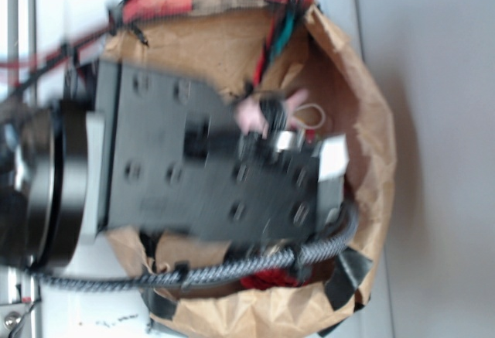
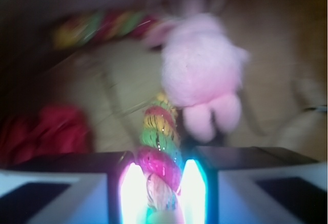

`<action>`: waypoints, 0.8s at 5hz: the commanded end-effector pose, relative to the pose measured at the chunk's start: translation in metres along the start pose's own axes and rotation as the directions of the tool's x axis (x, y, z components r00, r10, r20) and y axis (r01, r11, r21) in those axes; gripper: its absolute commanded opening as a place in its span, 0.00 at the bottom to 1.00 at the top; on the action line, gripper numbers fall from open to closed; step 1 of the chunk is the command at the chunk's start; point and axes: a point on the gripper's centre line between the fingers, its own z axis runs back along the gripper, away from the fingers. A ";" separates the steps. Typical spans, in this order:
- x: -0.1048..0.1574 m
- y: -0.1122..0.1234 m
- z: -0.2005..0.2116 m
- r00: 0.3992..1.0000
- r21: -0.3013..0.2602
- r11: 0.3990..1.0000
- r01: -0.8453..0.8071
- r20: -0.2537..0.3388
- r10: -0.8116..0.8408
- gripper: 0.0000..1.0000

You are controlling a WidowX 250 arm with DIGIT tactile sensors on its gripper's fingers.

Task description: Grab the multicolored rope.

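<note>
1. The robot arm [image 1: 201, 168] fills most of the outside view: a black block of housing lying across the picture, blurred, with a round dark joint at its left end. It hides much of what lies beneath it.
2. Under the arm sits a brown paper bag [image 1: 371, 121] with its top rolled down into a crumpled rim, and dark tape patches at the lower edge. The arm reaches into it.
3. A grey braided cable [image 1: 232, 270] runs along the bottom of the arm and curves up its right side, over the bag's rim.
4. From the wrist view, the pink plush bunny [image 2: 202, 73] lies on the bag's floor, feet towards the camera, just to the right of the rope and touching or nearly touching it.
5. The multicolored rope [image 2: 159, 131] runs from the gripper up past the bunny's left side; a further blurred stretch shows across the upper left. Its near end sits between the fingers.
6. The red fabric flower [image 2: 46, 131] lies at the left, apart from the rope.
7. The gripper [image 2: 159, 188] has its two fingers [image 2: 130, 193] glowing bright at the bottom edge, drawn in narrow with the pink and red twist of rope pressed between them.
</note>
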 end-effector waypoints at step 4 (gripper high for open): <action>-0.020 0.047 0.093 0.944 0.049 0.950 0.308 0.113 -0.311 0.00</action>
